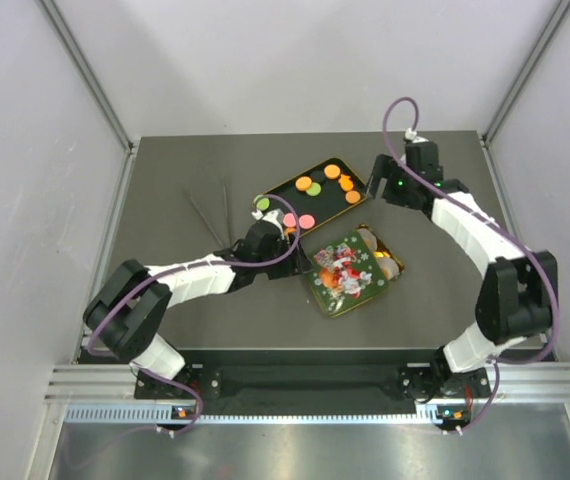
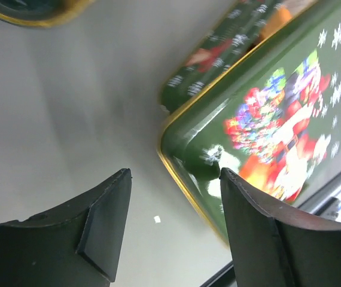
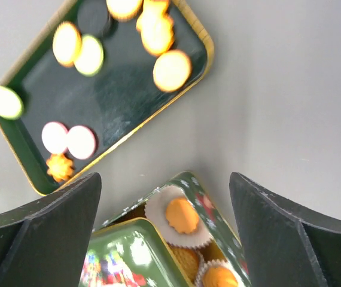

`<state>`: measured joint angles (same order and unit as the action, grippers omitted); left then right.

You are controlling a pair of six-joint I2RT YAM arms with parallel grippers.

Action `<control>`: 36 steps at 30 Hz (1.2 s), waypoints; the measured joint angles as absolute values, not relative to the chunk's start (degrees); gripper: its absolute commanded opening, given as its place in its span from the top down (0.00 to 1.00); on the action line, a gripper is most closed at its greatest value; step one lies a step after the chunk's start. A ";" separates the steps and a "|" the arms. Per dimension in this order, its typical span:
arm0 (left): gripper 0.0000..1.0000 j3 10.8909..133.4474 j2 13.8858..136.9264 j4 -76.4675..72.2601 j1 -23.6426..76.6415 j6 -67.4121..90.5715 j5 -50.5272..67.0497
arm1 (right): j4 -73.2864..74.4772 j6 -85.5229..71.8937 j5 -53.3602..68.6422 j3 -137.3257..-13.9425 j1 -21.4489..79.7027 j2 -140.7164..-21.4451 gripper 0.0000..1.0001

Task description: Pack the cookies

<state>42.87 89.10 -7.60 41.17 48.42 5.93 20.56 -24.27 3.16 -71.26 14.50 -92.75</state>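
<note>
Shows cookies (image 3: 171, 70) loose in a tray (image 3: 128, 101) ahead of the right end effector (image 3: 164, 176), spread wide and empty, with a half-covered tin (image 3: 217, 210) right beneath it. Shows the left end effector (image 2: 175, 173) wide too, empty, lid (image 2: 278, 119) corner just ahead.

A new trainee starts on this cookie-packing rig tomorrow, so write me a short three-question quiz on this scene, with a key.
1. True or false: the green Christmas-printed metal lid fully covers the gold-rimmed green tin box.
2. What does the right gripper hold? A) a green cookie B) the lid C) nothing
3. How many pink round flat cookies lie on the shallow dark-green gold-rimmed tray?
Key: 1 false, the lid sits askew and white paper cups show at one side. 2 C, its jaws stand open and empty. 3 two.
</note>
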 measured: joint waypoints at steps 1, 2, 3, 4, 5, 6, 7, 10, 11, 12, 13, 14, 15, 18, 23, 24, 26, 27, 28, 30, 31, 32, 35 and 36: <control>0.33 43.46 88.99 -6.11 40.47 47.44 6.31 | 20.88 -24.56 2.83 -71.09 13.87 -91.02 0.11; 0.33 44.10 88.99 -4.86 39.72 46.39 6.83 | 20.73 -24.75 2.57 -70.35 13.19 -88.99 0.11; 0.33 44.75 89.03 -3.84 38.96 45.41 7.60 | 20.69 -25.12 2.48 -69.43 12.78 -87.18 0.11; 0.34 45.69 89.19 -2.57 38.37 44.56 8.43 | 20.82 -25.36 2.37 -68.12 12.45 -85.03 0.11; 0.34 46.83 89.60 -1.67 37.82 43.70 9.21 | 20.88 -25.65 2.52 -66.50 12.32 -82.89 0.11; 0.34 48.56 90.48 -0.54 37.34 42.94 10.07 | 20.69 -25.78 2.72 -65.10 12.32 -81.45 0.11; 0.34 50.35 91.64 -0.05 37.04 42.17 11.03 | 20.84 -26.06 3.07 -63.24 12.32 -79.90 0.11; 0.34 53.63 94.52 0.01 36.97 41.04 13.23 | 20.99 -26.20 4.40 -57.39 12.34 -76.82 0.09; 0.34 54.04 95.24 -0.03 36.97 40.77 14.00 | 21.15 -26.11 4.86 -55.61 12.34 -76.25 0.07; 0.34 54.06 95.77 -0.16 36.97 40.77 14.63 | 21.17 -25.91 5.26 -53.98 12.34 -75.90 0.06; 0.34 54.04 96.23 -0.16 37.01 40.77 15.18 | 21.34 -25.63 5.50 -52.99 12.34 -75.81 0.05; 0.33 53.98 96.42 -0.34 37.01 40.86 15.62 | 21.61 -25.32 5.82 -51.99 12.34 -75.81 0.05; 0.32 53.84 96.57 -0.45 36.99 40.93 15.79 | 21.67 -25.02 6.17 -51.16 12.36 -75.83 0.05; 0.31 53.32 96.64 -0.62 36.97 41.19 15.97 | 20.45 -24.53 8.16 -49.25 12.38 -75.83 0.02; 0.30 53.12 96.62 -0.73 36.88 41.19 16.12 | 18.13 -23.55 9.52 -47.88 12.75 -76.01 0.00; 0.30 53.12 96.60 -0.71 36.82 41.19 16.16 | 17.54 -23.44 9.52 -47.88 12.75 -76.27 0.00; 0.30 53.12 96.33 -0.45 36.62 41.17 16.27 | 16.23 -23.35 9.61 -47.88 12.84 -77.21 0.00; 0.30 53.12 95.96 0.01 36.49 41.15 16.27 | 15.51 -23.40 9.69 -47.88 12.86 -77.93 0.00; 0.29 53.12 95.39 0.45 36.34 41.12 16.27 | 14.98 -23.49 9.85 -47.83 12.88 -78.63 0.00; 0.28 53.12 93.71 1.28 35.97 40.80 16.19 | 13.76 -23.59 10.13 -47.20 12.93 -79.64 0.00; 0.28 53.12 92.47 1.98 35.75 40.64 16.10 | 13.39 -23.64 10.22 -46.81 12.95 -79.94 0.00; 0.28 53.12 91.46 2.33 35.62 40.51 16.03 | 13.10 -23.70 10.26 -46.48 12.97 -80.16 0.00; 0.28 53.08 87.81 3.57 34.96 40.10 16.05 | 12.69 -24.03 10.44 -46.35 12.97 -80.44 0.00; 0.27 52.93 86.78 3.92 34.85 39.99 16.05 | 12.38 -24.08 10.46 -46.35 12.97 -80.44 0.00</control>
<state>52.93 86.78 3.92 34.85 39.99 16.05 12.38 -24.08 10.46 -46.35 12.97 -80.44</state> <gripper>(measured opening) 0.722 0.995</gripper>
